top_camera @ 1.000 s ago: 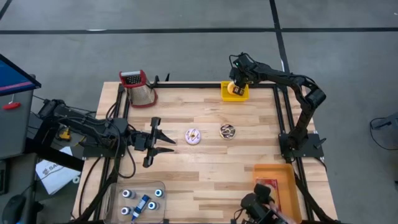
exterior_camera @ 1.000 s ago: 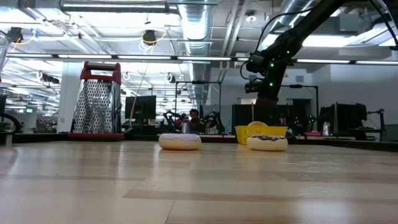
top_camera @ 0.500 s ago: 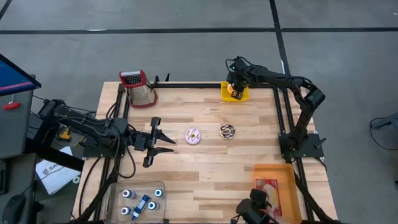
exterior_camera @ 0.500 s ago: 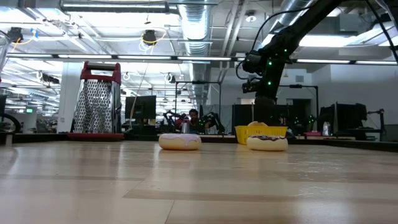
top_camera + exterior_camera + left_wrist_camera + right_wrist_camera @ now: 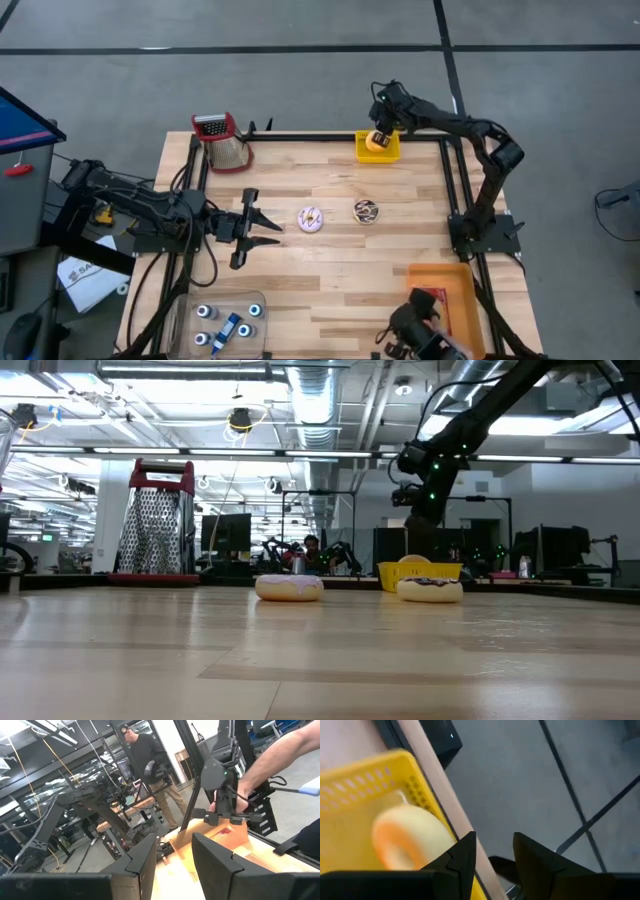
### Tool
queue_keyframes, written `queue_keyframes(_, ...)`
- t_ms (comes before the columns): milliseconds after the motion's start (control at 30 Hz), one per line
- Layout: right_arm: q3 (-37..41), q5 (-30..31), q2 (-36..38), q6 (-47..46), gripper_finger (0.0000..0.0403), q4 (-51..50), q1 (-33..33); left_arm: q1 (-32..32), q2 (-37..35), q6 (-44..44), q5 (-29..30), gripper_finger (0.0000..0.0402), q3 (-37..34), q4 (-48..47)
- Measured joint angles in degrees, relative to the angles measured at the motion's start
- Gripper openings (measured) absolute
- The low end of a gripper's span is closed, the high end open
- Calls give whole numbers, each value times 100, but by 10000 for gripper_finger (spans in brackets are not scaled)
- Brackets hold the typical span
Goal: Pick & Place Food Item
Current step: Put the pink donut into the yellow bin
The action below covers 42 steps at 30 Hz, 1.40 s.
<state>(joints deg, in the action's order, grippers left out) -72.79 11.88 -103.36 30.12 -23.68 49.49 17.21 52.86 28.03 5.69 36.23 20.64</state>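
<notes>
An orange-glazed donut (image 5: pixel 376 142) lies in a yellow basket (image 5: pixel 366 154) at the table's far edge. It shows beside my fingers in the right wrist view as well, donut (image 5: pixel 402 837), basket (image 5: pixel 367 772). My right gripper (image 5: pixel 381 125) hangs open above the basket's far side, slanting down, with nothing between its fingers (image 5: pixel 492 857). A pink-iced donut (image 5: pixel 311 219) and a chocolate donut (image 5: pixel 367 211) rest flat on the table's middle. My left gripper (image 5: pixel 262 228) waits open at the left, level above the table.
A red-handled grater (image 5: pixel 225 140) stands at the far left corner. An orange tray (image 5: pixel 452 280) with a red packet sits near right, where a person's hand (image 5: pixel 235 800) holds a device. A clear tray (image 5: pixel 225 320) of blue-capped items lies near left.
My right gripper has swayed a little toward the table's left and then back toward the far edge, tipping slightly, and stays over the yellow basket. The orange donut lies where it was in the basket.
</notes>
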Motion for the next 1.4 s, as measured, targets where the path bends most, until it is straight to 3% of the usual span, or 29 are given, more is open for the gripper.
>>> queue_keyframes(333,2,-456,-10,-153,123,-297,169,0,-2,19,0,120,2,48)
queue_keyframes(733,2,-559,-10,-276,123,-615,100,0,-2,22,0,120,2,85)
queue_keyframes(1400,0,-646,-6,-565,123,-1270,-560,0,-2,19,0,120,2,85)
